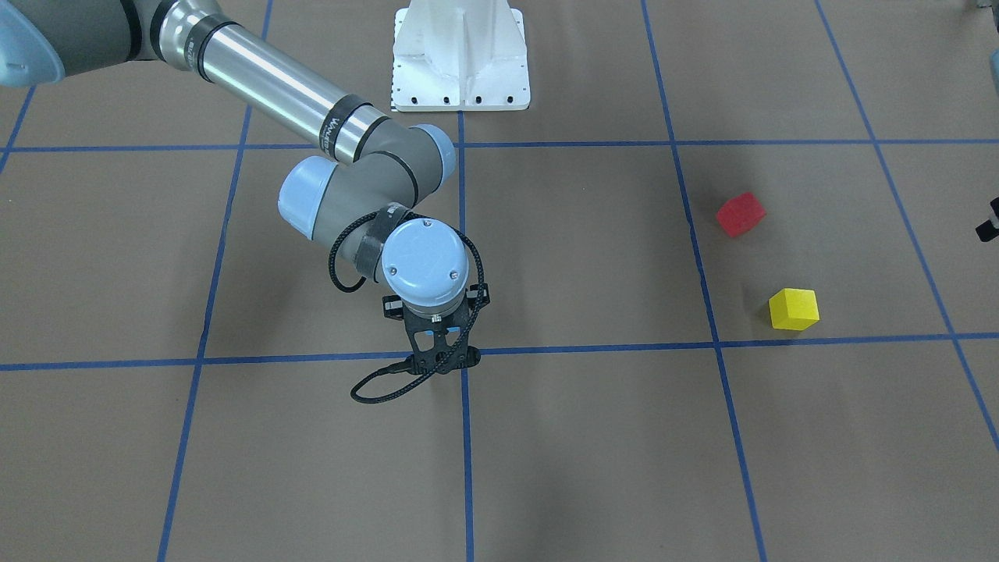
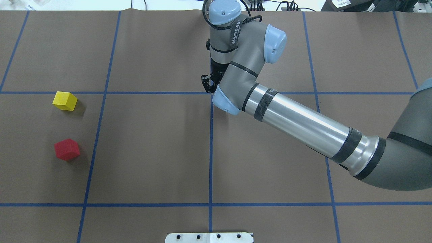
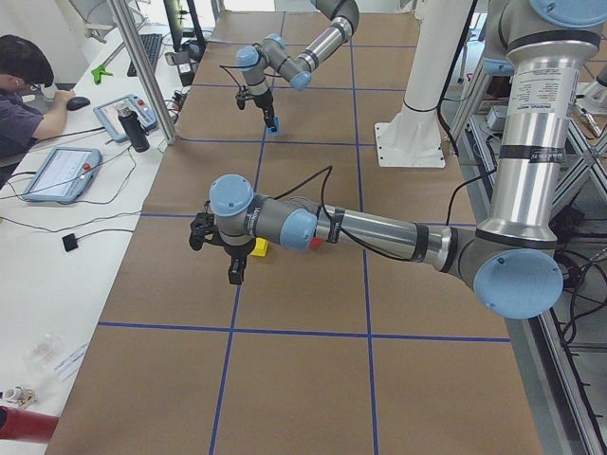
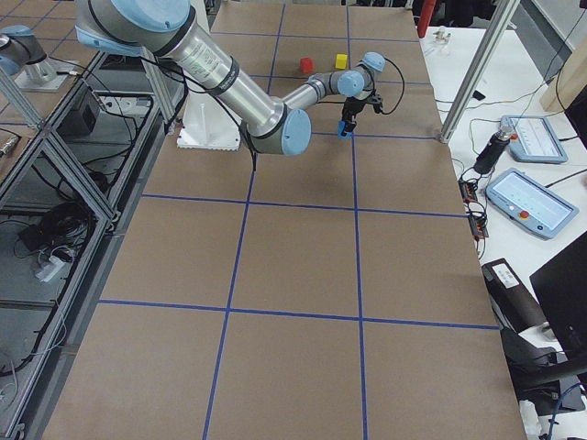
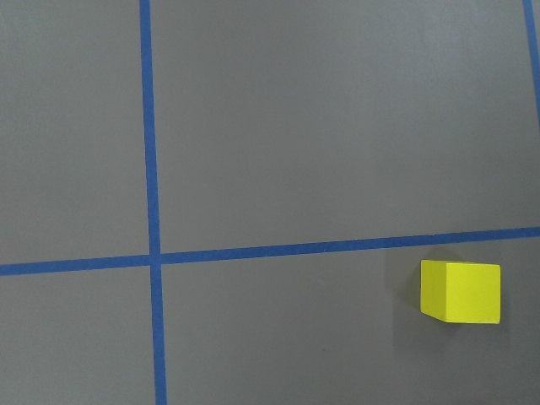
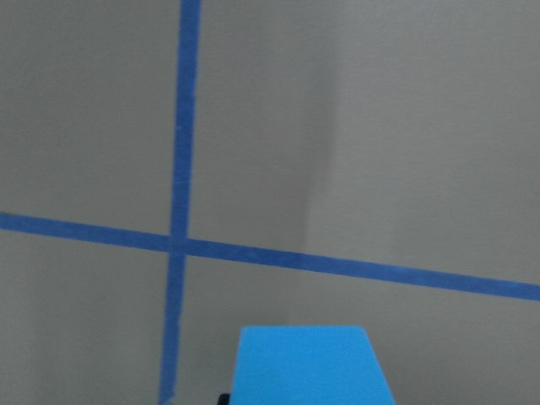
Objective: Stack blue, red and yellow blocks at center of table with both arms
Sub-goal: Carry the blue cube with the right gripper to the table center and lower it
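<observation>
- The blue block (image 6: 308, 367) sits between the fingers of the right gripper (image 1: 442, 359), which is clamped on it right at a crossing of tape lines in the middle of the table (image 2: 152, 152). I cannot tell whether the block touches the surface.
- The red block (image 2: 67, 149) and yellow block (image 2: 65, 101) lie apart from each other in one grid square on the robot's left side, well away from the blue one. The yellow is the farther from the robot, just beside a tape line.
- The left gripper (image 3: 234, 273) hangs over the table near the yellow block; whether its jaws are released or clenched cannot be told.
- The surface is flat, brown and matte, ruled into large squares by thin blue tape. The white pedestal (image 1: 460, 62) stands at its robot-side edge.
- Beyond the far edge runs a white bench (image 3: 57, 246) with handheld screens (image 4: 535, 202) and cables, and a person (image 3: 24, 85) sits at it — seen only in the left side view.
- The overhead view hides the blue block behind the right arm (image 2: 297, 118); the right wrist view shows it close, and both side views show it small at the fingertips.
- The left wrist view shows only the yellow block and tape — no fingers.
</observation>
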Controlling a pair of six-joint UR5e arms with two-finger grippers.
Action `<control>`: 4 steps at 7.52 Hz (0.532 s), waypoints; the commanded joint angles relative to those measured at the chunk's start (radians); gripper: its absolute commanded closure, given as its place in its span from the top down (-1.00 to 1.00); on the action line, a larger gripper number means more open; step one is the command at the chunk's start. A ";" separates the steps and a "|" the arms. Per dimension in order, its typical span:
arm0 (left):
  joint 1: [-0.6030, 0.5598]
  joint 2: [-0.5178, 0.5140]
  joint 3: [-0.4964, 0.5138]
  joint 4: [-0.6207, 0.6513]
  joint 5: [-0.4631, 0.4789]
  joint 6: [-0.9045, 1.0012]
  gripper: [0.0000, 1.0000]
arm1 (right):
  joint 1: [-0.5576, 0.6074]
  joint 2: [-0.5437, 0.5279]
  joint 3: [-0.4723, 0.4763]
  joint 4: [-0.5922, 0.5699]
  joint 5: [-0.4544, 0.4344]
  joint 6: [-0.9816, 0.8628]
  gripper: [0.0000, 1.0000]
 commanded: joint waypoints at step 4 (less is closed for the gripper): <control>0.000 -0.004 0.002 0.001 0.001 0.003 1.00 | -0.030 0.009 -0.021 0.046 -0.005 0.063 -1.00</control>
